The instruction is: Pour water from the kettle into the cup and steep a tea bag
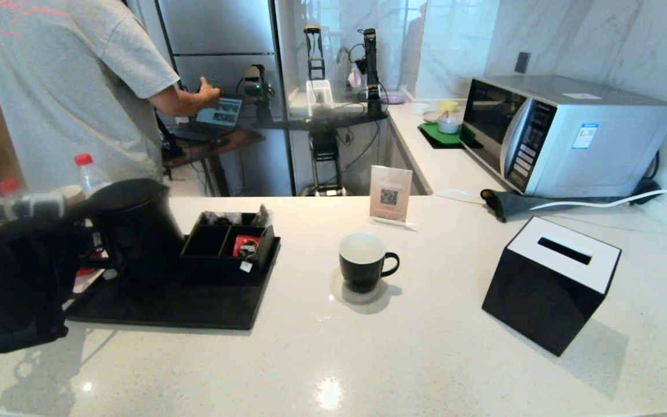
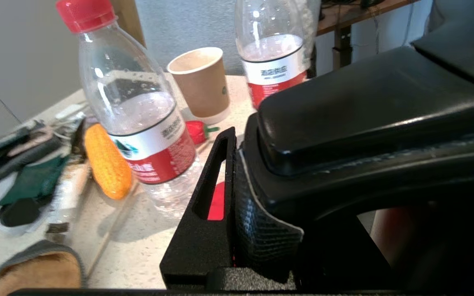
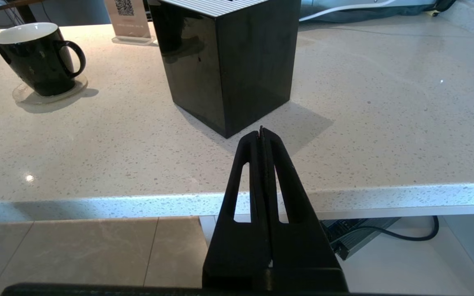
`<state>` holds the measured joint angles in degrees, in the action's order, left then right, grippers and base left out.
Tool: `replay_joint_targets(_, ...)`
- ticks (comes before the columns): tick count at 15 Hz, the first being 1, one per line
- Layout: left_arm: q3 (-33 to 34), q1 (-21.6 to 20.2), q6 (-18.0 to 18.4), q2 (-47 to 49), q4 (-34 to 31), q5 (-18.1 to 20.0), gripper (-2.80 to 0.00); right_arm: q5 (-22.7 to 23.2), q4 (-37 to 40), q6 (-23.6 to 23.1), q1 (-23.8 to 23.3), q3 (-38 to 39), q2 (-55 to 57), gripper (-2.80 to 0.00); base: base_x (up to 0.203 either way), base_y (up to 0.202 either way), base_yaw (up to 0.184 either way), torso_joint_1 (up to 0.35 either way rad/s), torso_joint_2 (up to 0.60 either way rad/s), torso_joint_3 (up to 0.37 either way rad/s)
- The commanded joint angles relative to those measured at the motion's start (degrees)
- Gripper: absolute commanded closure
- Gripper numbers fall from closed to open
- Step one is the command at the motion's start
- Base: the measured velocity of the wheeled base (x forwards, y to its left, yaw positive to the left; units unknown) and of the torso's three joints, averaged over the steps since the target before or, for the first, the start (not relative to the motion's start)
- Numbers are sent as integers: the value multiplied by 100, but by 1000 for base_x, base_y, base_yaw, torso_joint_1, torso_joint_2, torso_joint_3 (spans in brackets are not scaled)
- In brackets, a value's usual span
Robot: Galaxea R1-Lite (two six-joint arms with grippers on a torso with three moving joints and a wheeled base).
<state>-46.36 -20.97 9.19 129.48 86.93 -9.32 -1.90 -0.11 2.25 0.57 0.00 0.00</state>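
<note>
Head view: cup (image 1: 362,260) seemingly empty, white inside.

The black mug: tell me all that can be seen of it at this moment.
The cup is a small glossy black mug, white inside, with a black ear handle on the side toward the tissue box. It stands upright on a clear round coaster on the pale counter, right of the black tray. No gripper touches it.

Black kettle (image 1: 136,229) upright on tray; black cup (image 1: 362,260) upright on coaster, apart.
</note>
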Motion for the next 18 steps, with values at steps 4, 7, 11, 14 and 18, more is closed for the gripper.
replay_joint_targets(4, 43, -4, -288, -445, 302, -2, 0, -3, 2, 4, 4, 0, 0, 0, 0, 0, 0, 0, 0, 0)
replay_joint_targets(7, 95, -20, -343, -707, 302, -13, 0, -3, -5, 4, 3, 0, 0, 0, 0, 0, 0, 0, 0, 0)
replay_joint_targets(11, 357, -40, -482, -1065, 302, -34, 0, -3, 2, 4, 4, 0, 0, 0, 0, 0, 0, 0, 0, 0)
replay_joint_targets(14, 714, -93, -548, -1403, 302, -28, 0, -3, -7, 4, 4, 0, 0, 0, 0, 0, 0, 0, 0, 0)
replay_joint_targets(18, 952, -110, -566, -1819, 302, -15, 0, -3, -4, 4, 3, 0, 0, 0, 0, 0, 0, 0, 0, 0)
